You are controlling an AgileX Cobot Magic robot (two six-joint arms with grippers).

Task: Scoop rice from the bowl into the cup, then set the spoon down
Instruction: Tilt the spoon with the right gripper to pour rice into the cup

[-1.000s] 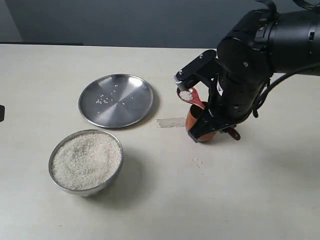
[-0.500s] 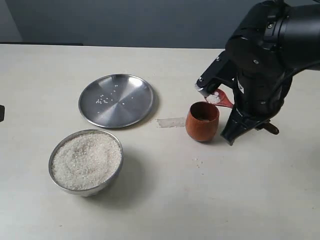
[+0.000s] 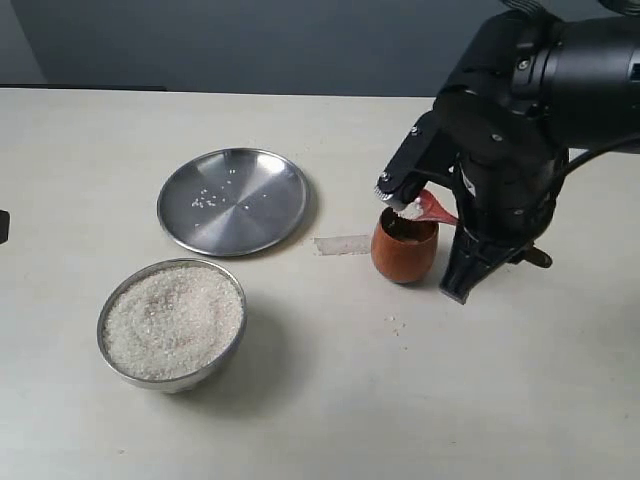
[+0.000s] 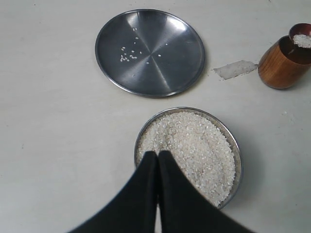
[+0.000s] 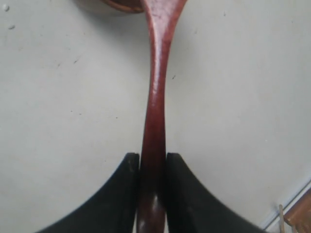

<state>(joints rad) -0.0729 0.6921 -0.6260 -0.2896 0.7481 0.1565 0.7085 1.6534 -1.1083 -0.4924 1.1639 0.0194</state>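
The steel bowl (image 3: pixel 108 345) at front left is heaped with white rice (image 3: pixel 172 315); the left wrist view shows the bowl's rim (image 4: pixel 236 150) and rice (image 4: pixel 194 145) too. The wooden cup (image 3: pixel 404 250) stands right of centre. My right gripper (image 5: pixel 152 156) is shut on the handle of the wooden spoon (image 5: pixel 156 87). The spoon's bowl (image 3: pixel 418 207) carries a little rice and hangs over the cup's mouth, as at the spoon bowl (image 4: pixel 301 39) above the cup (image 4: pixel 279 65). My left gripper (image 4: pixel 157 154) is shut on nothing, off to the left of the steel bowl.
A flat steel plate (image 3: pixel 235 200) with a few stray grains lies behind the bowl. A strip of tape (image 3: pixel 342 243) sits left of the cup. Some spilled grains (image 3: pixel 397 322) lie in front of it. My bulky right arm (image 3: pixel 510 130) looms over the cup's right side.
The right arm swung right, uncovering the cup, then edged back left. The rice-laden spoon bowl has come lower over the cup's mouth. Bowl, plate and left gripper are unmoved.
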